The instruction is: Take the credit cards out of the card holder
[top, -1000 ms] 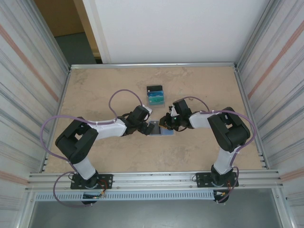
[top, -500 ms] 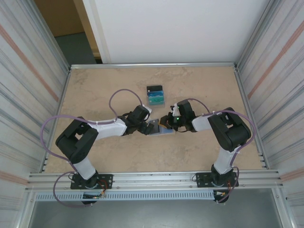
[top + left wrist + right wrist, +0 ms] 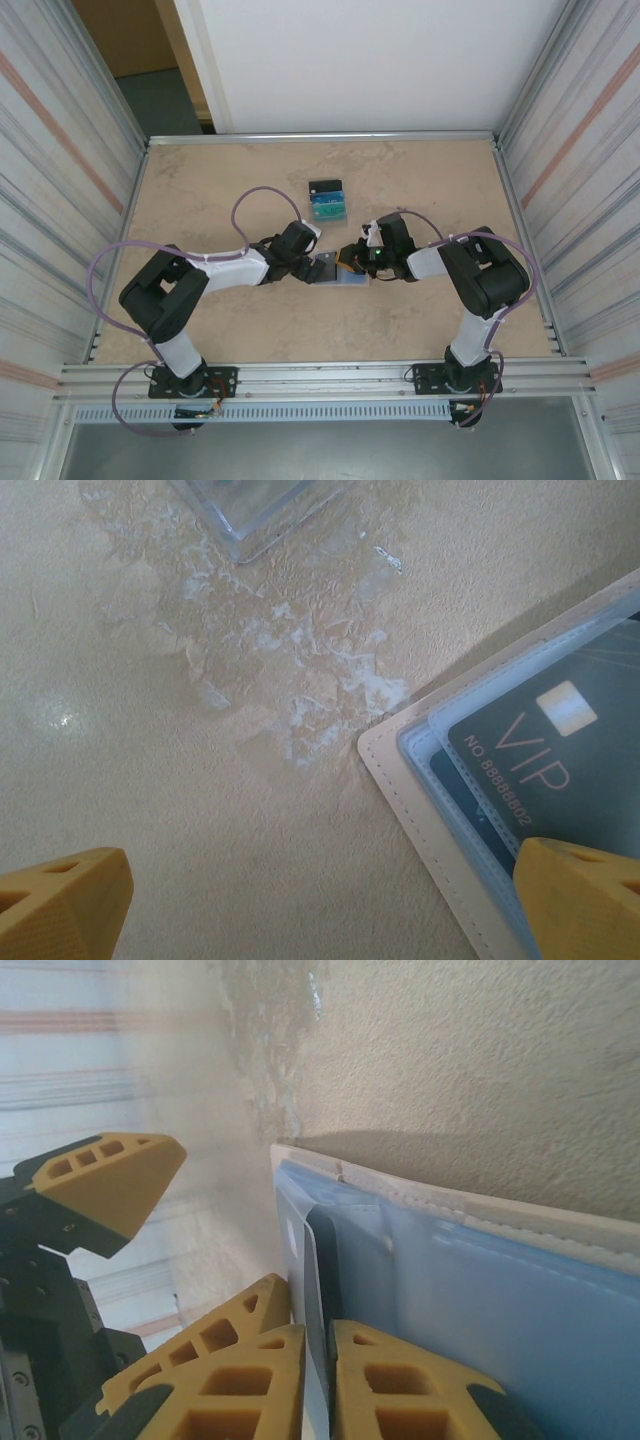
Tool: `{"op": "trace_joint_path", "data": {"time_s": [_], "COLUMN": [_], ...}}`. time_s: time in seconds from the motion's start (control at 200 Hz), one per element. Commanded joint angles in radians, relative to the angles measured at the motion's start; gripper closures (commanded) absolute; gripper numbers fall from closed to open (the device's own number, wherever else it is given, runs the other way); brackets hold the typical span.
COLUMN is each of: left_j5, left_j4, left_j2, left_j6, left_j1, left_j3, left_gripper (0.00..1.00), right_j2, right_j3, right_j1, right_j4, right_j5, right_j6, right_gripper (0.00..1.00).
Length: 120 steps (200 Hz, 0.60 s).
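The card holder (image 3: 338,276) lies open on the table between my two grippers, tan rim (image 3: 420,800) outside, pale blue pockets (image 3: 520,1290) inside. A dark credit card (image 3: 560,750) printed VIP sits partly in a clear blue pocket. My right gripper (image 3: 352,262) is shut on the edge of that dark card (image 3: 322,1260), which stands edge-on between its yellow fingers (image 3: 400,1380). My left gripper (image 3: 312,264) is open wide (image 3: 320,905); its right finger (image 3: 580,890) rests over the holder's near corner and its left finger (image 3: 60,900) is over bare table.
A small pile of black, blue and teal pieces (image 3: 326,200) lies just behind the holder, and its clear edge (image 3: 260,510) is close to my left gripper. Striped walls (image 3: 90,200) fence the table on both sides. A scuffed white patch (image 3: 300,670) marks the tabletop.
My right gripper has turned a little at the holder. The holder's leaf lifted briefly and lies lower again. The left arm has barely moved.
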Motion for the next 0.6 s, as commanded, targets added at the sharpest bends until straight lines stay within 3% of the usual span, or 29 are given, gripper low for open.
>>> {"op": "trace_joint_path", "data": {"time_s": [0.0,0.411,0.596], "left_j5": [-0.012,-0.003,-0.012], "left_j4": [-0.059,-0.061,-0.071], "left_j2": [0.031,0.03,0.028], "left_j6": [0.009,0.012,0.005], "left_j1": [-0.008,-0.007,-0.007], "left_j3": [0.005,0.021,0.024], "left_gripper": [0.01,0.01,0.01], "right_j2": [0.02,0.086,0.07], "right_j3": [-0.008,0.021,0.002], "right_j1": [-0.005,0.009,-0.003], "right_j4": [0.064,0.102,0.108], "right_j5": [-0.043,-0.065,-0.071], "right_j6": [0.034,0.053,0.051], "right_gripper": [0.83,0.79,0.86]}}
